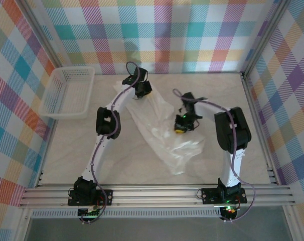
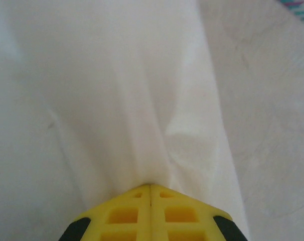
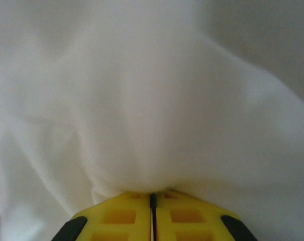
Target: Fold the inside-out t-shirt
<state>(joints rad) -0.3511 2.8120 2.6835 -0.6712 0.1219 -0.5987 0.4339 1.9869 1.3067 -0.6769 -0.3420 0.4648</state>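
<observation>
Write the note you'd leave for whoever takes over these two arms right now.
Left gripper: shut, pinching the far end of the white t-shirt.
Right gripper: fingers almost together, cloth bunched at the tips; the grip looks light.
T-shirt: a crumpled diagonal strip, its near end lying on the table. The white mesh basket sits apart at far left.
Done: both grippers have cloth; no neat fold shows.
Left: spread it flat, then fold.
</observation>
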